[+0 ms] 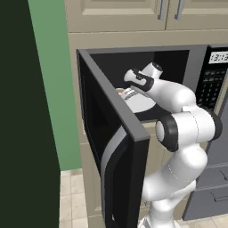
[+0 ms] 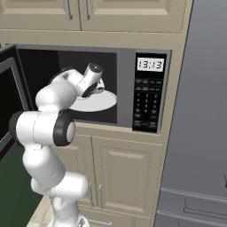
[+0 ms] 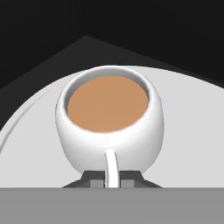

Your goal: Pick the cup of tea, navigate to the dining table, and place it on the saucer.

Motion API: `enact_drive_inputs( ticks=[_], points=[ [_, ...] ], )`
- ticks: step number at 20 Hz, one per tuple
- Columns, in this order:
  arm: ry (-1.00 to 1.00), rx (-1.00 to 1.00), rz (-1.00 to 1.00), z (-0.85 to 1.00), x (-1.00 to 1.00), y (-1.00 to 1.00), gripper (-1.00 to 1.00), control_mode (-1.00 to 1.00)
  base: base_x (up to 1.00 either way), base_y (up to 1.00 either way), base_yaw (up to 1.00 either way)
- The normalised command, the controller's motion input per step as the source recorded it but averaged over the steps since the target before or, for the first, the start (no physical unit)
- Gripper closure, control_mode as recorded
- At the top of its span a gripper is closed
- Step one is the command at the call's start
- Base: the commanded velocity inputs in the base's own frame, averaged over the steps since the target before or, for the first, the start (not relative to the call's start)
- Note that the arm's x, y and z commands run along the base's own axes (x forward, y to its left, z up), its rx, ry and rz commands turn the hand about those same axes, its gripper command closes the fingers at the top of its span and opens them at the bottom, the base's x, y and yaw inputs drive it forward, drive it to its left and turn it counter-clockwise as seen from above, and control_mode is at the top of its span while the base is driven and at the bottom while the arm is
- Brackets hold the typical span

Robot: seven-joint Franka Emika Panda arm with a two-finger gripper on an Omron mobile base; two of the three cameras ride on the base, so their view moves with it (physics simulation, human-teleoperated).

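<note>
A white robot arm reached into an open microwave (image 2: 133, 88) set in cream kitchen cabinets, its door (image 1: 111, 147) swung wide to the left. Inside, a pale round turntable plate (image 2: 104, 103) lay on the oven floor.

From the camera on the hand, the cup of tea (image 3: 109, 120) stood upright on that plate, right in front of the gripper (image 3: 111, 178). It was a small rounded white cup with brown tea near its rim. Its thin white handle pointed straight at the camera and ran down between the two dark fingertips (image 3: 92, 179), which rose close together at the bottom of the view. The fingers looked nearly closed around the handle, but whether they truly pinched it could not be told. In the left base view a sliver of the cup's rim (image 1: 120, 91) showed just beside the wrist, and the arm covered the rest.

The step in hand appeared to be grasping the cup, before any driving to the dining table and its saucer. To do it well, the fingers would need to close squarely on the handle. The lift should be small and level, since the tea sat high and could spill. The withdrawal should come straight back through the opening, clear of the microwave's roof and door.
</note>
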Motion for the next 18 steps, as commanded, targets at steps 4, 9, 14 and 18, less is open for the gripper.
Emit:
enact_drive_inputs(
  ticks=[4,9,14,18],
  points=[
    [0.0,0.0,0.0,0.0,0.0,0.0,1.0,-1.0,0.0,0.0,0.0],
    [-0.08,0.0,0.0,0.04,-0.5,-0.01,1.0,-1.0,0.0,0.0,0.0],
    [-0.15,0.02,0.0,0.27,-0.92,-0.07,1.0,-1.0,0.0,0.0,0.0],
    [-0.11,0.01,0.0,0.45,-0.97,-0.06,1.0,-1.0,0.0,0.0,0.0]
  ],
)
